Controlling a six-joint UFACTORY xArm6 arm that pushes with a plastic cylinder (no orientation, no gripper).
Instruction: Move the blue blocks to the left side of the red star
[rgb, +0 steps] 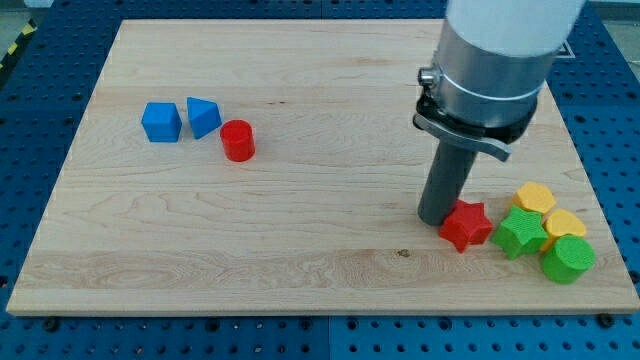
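A blue cube and a blue triangular block sit side by side at the view's upper left, with a red cylinder touching the triangular block's right. The red star lies at the view's lower right. My tip rests on the board against the star's left side, far to the right of the blue blocks.
Right of the star is a tight cluster: a green star-like block, a green cylinder, and two yellow blocks. The wooden board ends close to the cluster's right and bottom.
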